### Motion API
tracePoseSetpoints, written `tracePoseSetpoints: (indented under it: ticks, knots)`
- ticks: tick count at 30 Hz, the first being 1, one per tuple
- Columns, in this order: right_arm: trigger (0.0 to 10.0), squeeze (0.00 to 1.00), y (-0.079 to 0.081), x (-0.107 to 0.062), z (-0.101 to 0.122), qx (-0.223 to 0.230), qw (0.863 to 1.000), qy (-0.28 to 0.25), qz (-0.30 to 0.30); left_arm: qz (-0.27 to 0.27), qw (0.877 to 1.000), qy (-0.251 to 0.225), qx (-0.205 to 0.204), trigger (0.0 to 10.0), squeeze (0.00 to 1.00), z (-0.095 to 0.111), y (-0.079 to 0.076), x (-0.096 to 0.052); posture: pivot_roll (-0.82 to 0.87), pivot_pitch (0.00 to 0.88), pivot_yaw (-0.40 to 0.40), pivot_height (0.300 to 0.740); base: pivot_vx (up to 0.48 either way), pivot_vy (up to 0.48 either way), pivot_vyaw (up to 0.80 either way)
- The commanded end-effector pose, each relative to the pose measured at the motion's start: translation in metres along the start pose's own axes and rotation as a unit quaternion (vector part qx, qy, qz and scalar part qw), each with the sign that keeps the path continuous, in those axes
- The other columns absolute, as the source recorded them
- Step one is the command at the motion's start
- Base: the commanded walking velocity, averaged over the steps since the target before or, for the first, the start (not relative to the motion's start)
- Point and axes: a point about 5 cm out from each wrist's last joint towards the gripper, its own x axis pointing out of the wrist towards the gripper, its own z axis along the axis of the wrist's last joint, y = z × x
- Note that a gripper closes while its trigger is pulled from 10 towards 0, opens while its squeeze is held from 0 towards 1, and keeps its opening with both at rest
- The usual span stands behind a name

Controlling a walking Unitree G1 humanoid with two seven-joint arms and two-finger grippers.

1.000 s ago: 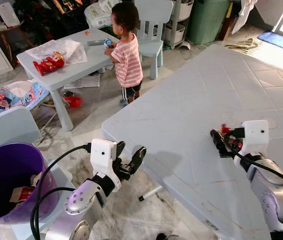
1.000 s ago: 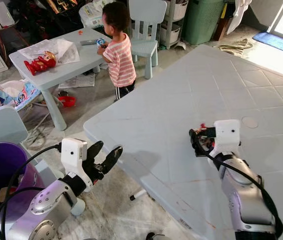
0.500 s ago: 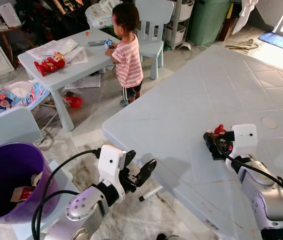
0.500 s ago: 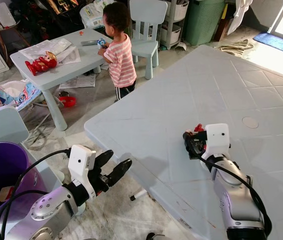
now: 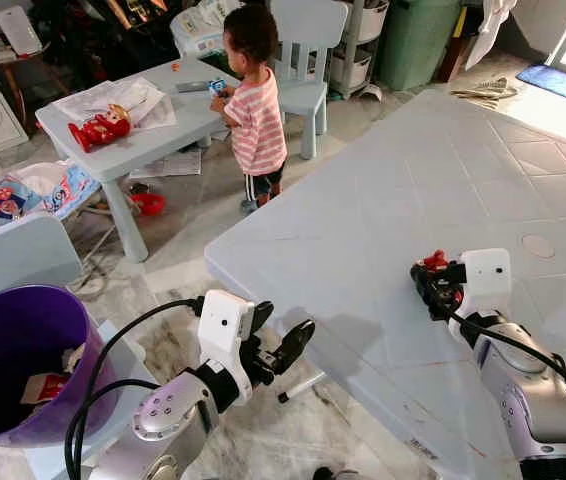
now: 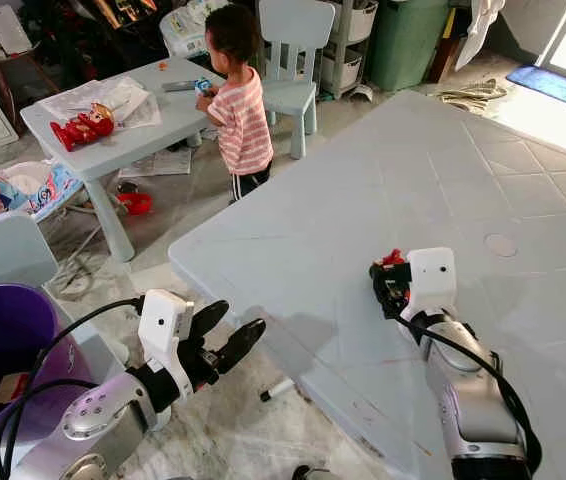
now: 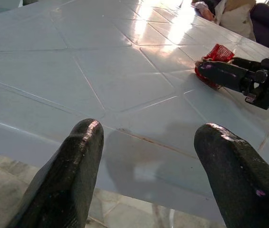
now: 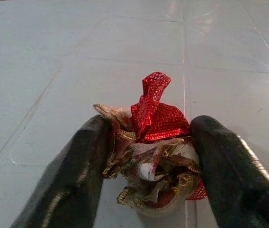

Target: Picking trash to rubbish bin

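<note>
Pale tiled table [image 5: 383,200]: my right gripper [image 8: 148,175] pinches red mesh trash [image 8: 156,116], seemingly resting there. Left gripper [image 5: 275,340] spread wide beside purple bin [image 5: 13,330].

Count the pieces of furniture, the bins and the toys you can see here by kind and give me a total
Tables: 2, the big table and the small kids' table
Chairs: 2, the kids' chairs
Bins: 2, the purple bin and the green bin
Red toys: 1, the toy on the small table
Trash bundles: 1, the red mesh wad between the right gripper fingers
Total: 8
</note>
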Motion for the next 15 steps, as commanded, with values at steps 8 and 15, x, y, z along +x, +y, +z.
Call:
tracePoseSetpoints:
  ticks: [8,15]
  knots:
    - [0.0,0.0,0.0001,-0.0017,-0.0014,-0.003,1.0,0.002,0.004,-0.015,1.0,-0.003,0.002,10.0,0.0,0.0032,-0.0042,0.0013,0.04,0.11,-0.048,0.74,0.0,0.0,0.0]
    - [0.0,0.0,0.0,-0.0026,-0.003,0.002,1.0,0.005,0.006,-0.017,1.0,-0.004,0.002,10.0,0.0,0.0038,-0.0047,0.0023,0.04,0.109,-0.045,0.74,0.0,0.0,0.0]
